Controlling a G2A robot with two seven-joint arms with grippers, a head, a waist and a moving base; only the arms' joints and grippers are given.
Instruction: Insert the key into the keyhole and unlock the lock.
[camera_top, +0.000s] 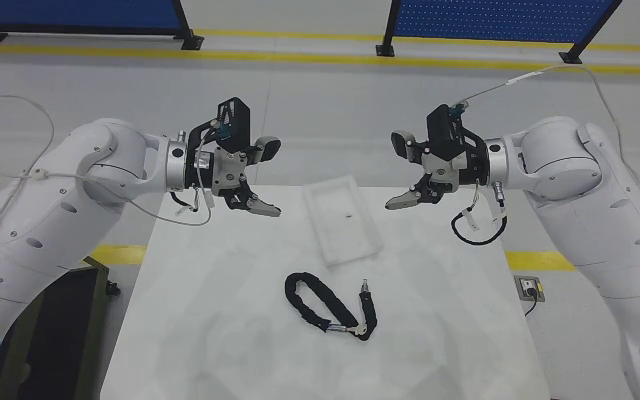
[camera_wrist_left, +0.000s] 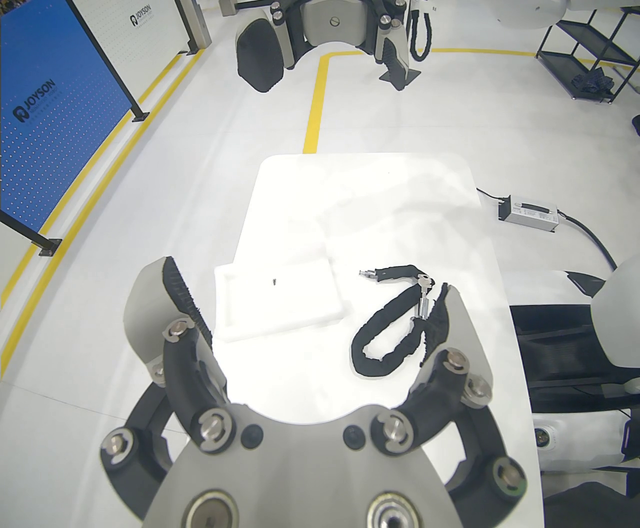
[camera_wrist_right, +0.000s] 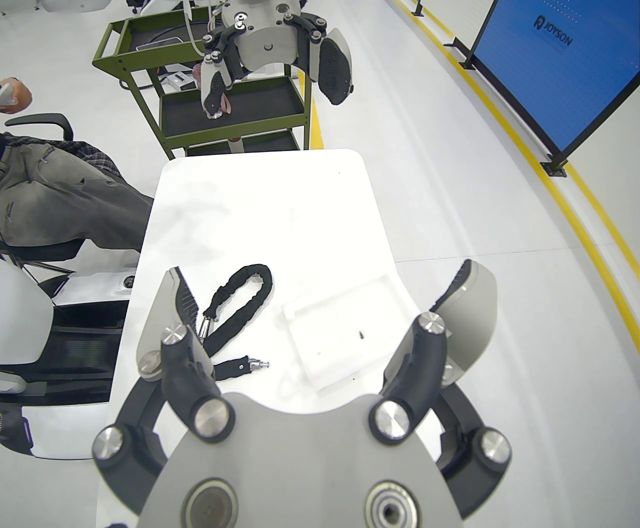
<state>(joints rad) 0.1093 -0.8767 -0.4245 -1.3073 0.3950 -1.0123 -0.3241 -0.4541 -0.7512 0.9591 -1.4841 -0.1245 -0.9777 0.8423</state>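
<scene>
Loosely looped fabric-sleeved lock (camera_top: 312, 308) (metal ends), shallow white tray (camera_top: 340, 228)

top cam sits up on the robot above both arms and looks down at the table (camera_top: 200, 340) from a fair way off, so most of the top fits in. each wrist cam rides right behind its own claw, close in, looking out low and slanted across the table. the left claw (camera_top: 266, 180) cam and the right claw (camera_top: 400, 173) cam face each other, so each catches the other far off. all three share the chain lock (camera_top: 325, 305) and white tray (camera_top: 345, 222).
</scene>
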